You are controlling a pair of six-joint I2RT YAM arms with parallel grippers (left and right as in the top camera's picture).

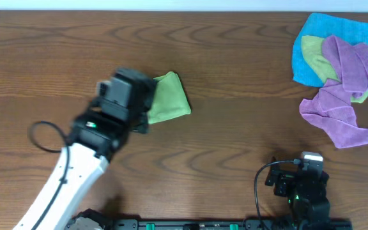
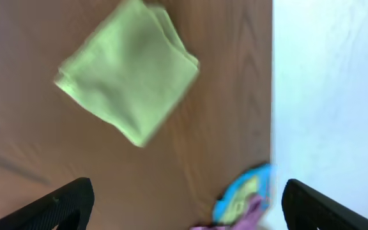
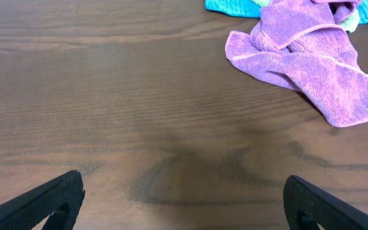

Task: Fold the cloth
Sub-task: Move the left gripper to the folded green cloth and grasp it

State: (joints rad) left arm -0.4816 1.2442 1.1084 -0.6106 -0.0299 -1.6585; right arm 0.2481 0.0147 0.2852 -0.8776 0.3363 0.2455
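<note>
Just off table centre toward 11 o'clock, the bright lime-green terry cloth (image 1: 170, 98) lies as a small layered square, corners roughly stacked, its 9 o'clock side hidden under the left arm (image 1: 101, 121). It looks folded already, but the step in hand is likely reaching down to grasp it. Best done by coming down to the cloth with fingers wide and no drag across the top layer, or the loose edges at the cloth's 1 o'clock corner in the left wrist view may flip open. On the left gripper (image 2: 187, 201) the black fingers (image 2: 69, 201) stand wide apart, nothing between them, clear of the cloth, which sits toward 11 o'clock of the gap. The right gripper (image 3: 184, 198) sits at 5 o'clock of the brown wood-grain table (image 3: 139, 96), fingers fully apart, empty. The pile of blue, purple and duller yellow-green cloths (image 1: 337, 64) at 2 o'clock is well apart, leave it alone
</note>
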